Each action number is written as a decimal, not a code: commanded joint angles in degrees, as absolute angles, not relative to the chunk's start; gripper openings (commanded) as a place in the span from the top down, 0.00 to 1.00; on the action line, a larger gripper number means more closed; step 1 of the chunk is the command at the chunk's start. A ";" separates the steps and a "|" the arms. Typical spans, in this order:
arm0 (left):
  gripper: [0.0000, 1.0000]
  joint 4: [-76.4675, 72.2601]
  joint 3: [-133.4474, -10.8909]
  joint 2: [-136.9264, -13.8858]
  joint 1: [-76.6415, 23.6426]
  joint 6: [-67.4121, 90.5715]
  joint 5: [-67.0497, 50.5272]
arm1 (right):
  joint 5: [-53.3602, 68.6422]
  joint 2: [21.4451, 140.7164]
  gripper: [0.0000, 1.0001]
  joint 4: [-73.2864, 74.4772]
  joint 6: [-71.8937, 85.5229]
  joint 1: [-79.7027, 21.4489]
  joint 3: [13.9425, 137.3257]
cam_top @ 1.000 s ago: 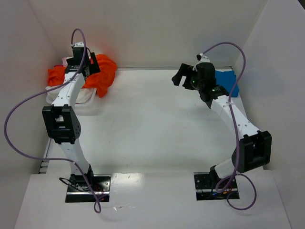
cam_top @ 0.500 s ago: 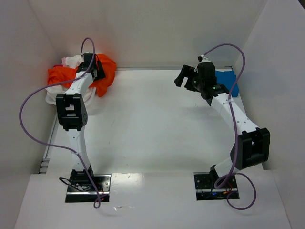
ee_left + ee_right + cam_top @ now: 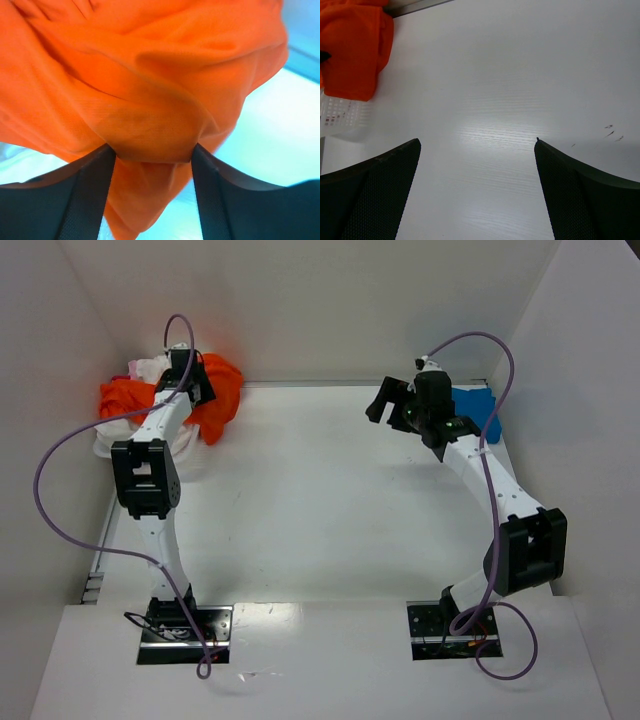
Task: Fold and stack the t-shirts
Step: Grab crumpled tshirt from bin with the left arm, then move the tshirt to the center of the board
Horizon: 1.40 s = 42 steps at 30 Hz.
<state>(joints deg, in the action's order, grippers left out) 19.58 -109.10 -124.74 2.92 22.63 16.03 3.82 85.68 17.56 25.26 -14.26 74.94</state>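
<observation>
In the upper left of the overhead view, the left arm has pulled its elbow in over the last second and pushed the left gripper down into the heap of t-shirts. The jaws, wide a second ago, have narrowed onto a bunched fold of the orange t-shirt. In the left wrist view that fold fills the gap and touches both fingers, so a hold on the cloth seems to be forming. I judge this to be the pick-up of the next shirt to be folded. Just left of the gripper, white and pink cloth sits in the same heap. The right wrist view shows a white mesh basket under the orange cloth, which spills over its rim. Whether every shirt lies inside the basket cannot be told. The middle of the surface carries no shirt, so folding has room there. Toward the upper right, the right gripper has hardly moved and hangs above the surface with its jaws wide and nothing between them. Behind it, in the upper right corner, the blue t-shirt lies flat, partly hidden by the arm.
</observation>
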 commanded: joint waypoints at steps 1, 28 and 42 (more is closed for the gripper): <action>0.46 16.22 -107.67 -119.36 3.60 22.06 15.65 | 3.96 83.46 0.00 15.56 26.10 -13.97 74.27; 1.00 51.41 -158.70 -122.18 -6.33 8.70 -12.92 | 6.64 84.90 0.00 12.57 25.84 -13.97 80.13; 0.86 29.84 -110.36 -95.36 -22.24 17.57 -18.78 | 9.58 73.12 0.00 10.72 30.23 -13.97 67.41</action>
<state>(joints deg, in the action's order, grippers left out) 41.15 -123.01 -98.56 -24.01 11.68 -15.30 7.85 78.57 13.87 28.11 -14.24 71.11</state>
